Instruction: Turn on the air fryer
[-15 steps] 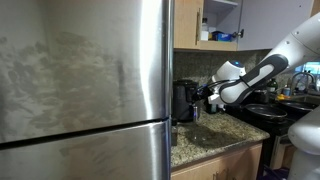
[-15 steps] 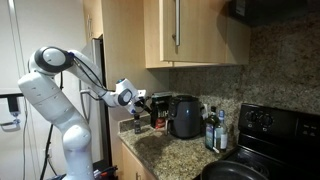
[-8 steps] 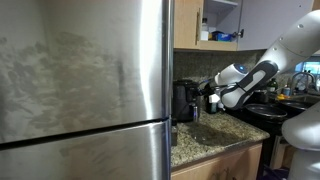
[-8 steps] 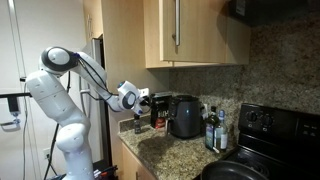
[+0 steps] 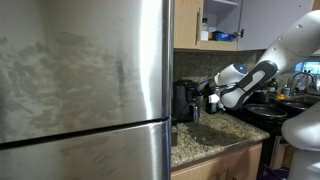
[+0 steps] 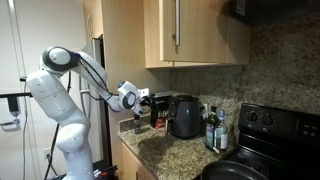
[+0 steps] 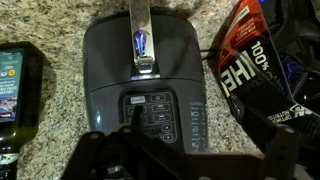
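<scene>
The air fryer (image 7: 140, 70) is a small black rounded box on the speckled granite counter. The wrist view shows it from above, with a metal handle, a small bluish glow and a button panel (image 7: 155, 115). It also shows in both exterior views (image 5: 184, 100) (image 6: 185, 115). My gripper (image 7: 198, 135) is in front of it with its jaws apart. The left fingertip (image 7: 131, 117) lies over the panel's buttons; I cannot tell whether it touches. The right finger sits off the fryer's side. The gripper reaches the fryer in the first exterior view (image 5: 206, 97) (image 6: 149, 100).
A dark whey protein bag (image 7: 245, 55) with white lettering stands left of the fryer. A dark bottle (image 7: 15, 85) stands to its right. The steel fridge (image 5: 85, 90) is beside the counter. Bottles (image 6: 213, 130) and a black stove (image 6: 270, 130) are further along, under wall cabinets (image 6: 190, 35).
Between one second and half a second ago the arm shifted slightly toward the air fryer. Since then nothing has visibly moved.
</scene>
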Tool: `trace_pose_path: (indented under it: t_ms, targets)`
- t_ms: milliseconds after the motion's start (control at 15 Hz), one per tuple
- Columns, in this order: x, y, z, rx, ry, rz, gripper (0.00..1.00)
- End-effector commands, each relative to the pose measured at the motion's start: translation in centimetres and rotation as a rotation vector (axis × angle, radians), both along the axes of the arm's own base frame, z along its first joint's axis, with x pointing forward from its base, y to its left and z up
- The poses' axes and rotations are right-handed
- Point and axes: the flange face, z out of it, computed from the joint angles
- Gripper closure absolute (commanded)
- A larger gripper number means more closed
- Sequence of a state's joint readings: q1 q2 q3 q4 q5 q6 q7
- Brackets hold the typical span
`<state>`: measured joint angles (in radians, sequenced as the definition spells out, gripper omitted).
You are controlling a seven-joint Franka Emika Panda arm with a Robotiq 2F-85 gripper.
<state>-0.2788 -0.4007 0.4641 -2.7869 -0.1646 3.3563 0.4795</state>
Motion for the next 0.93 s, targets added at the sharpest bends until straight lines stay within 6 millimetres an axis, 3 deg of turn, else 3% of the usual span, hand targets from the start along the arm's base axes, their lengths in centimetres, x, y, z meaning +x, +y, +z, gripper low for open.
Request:
trace_pose_path:
  t_ms: [0,200,267,533,867]
  targets:
    - [0.5,-0.7,-1.0,-0.005,-0.002,0.01,0.0]
    - [0.9,-1.6,-1.8,-0.044,-0.039,0.029,0.0]
    - [0.4,-0.7,-0.8,-0.017,-0.013,0.007,0.0]
    - [0.5,-0.8,-0.9,-0.016,-0.017,0.008,0.0]
    - [3.3,-1.2,-0.5,-0.035,-0.059,0.001,0.0]
